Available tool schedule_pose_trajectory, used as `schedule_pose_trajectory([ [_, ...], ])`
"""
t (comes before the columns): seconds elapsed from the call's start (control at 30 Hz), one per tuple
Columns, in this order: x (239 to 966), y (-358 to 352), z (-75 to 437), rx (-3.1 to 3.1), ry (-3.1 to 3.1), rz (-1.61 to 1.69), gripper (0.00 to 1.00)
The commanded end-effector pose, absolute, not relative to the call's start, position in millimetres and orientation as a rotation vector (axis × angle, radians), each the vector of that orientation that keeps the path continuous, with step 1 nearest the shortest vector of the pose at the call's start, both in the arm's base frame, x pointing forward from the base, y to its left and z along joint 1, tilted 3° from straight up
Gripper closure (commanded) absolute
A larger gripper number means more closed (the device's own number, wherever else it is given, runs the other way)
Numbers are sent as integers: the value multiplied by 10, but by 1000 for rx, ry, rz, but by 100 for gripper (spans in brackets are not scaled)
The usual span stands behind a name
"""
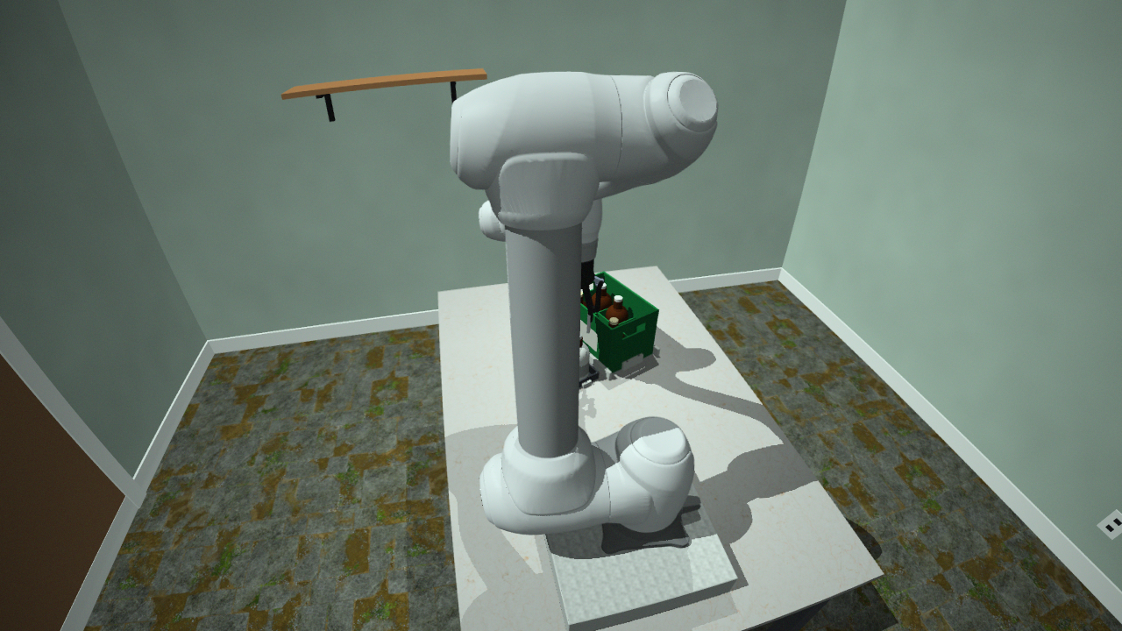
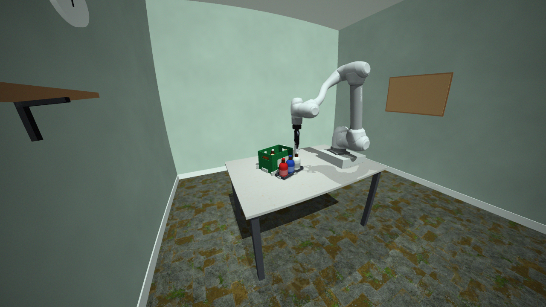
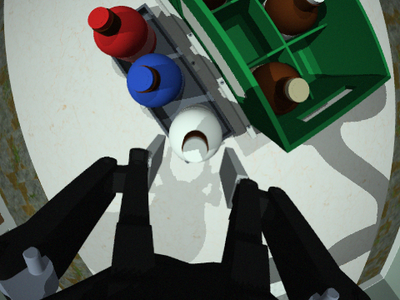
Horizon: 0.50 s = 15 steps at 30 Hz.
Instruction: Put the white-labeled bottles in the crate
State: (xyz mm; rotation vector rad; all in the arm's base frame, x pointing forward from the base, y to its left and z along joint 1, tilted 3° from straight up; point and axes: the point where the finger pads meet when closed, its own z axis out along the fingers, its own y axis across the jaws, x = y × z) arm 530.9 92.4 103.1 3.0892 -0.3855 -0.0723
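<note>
A white bottle (image 3: 196, 133) (image 2: 296, 161) stands upright at the near end of the dark tray (image 3: 192, 77) (image 2: 288, 176), beside a blue bottle (image 3: 153, 79) (image 2: 290, 164) and a red bottle (image 3: 119, 32) (image 2: 283, 168). The green crate (image 3: 339, 69) (image 2: 270, 159) (image 1: 628, 336) stands next to the tray. It holds several brown bottles (image 3: 289, 7) (image 1: 617, 309); the middle cell (image 3: 240, 38) on the tray side is empty, and so is a far corner cell. My gripper (image 3: 192, 154) (image 2: 296, 146) hangs just above the white bottle, fingers partly open on either side of its cap, holding nothing. In the top view the arm hides it.
The white table (image 2: 290, 192) (image 1: 706, 407) carries the crate, the tray and the robot's base plate (image 1: 642, 577) (image 2: 345, 160). A wooden shelf (image 1: 384, 82) hangs on the wall. A cork board (image 2: 418, 93) hangs on another wall.
</note>
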Motion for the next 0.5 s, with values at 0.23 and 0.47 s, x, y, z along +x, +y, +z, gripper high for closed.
schedule_pose_trajectory([
  [0.23, 5305, 923, 961, 3089, -385, -72, 62],
  [0.47, 5302, 922, 902, 3089, -385, -72, 62],
])
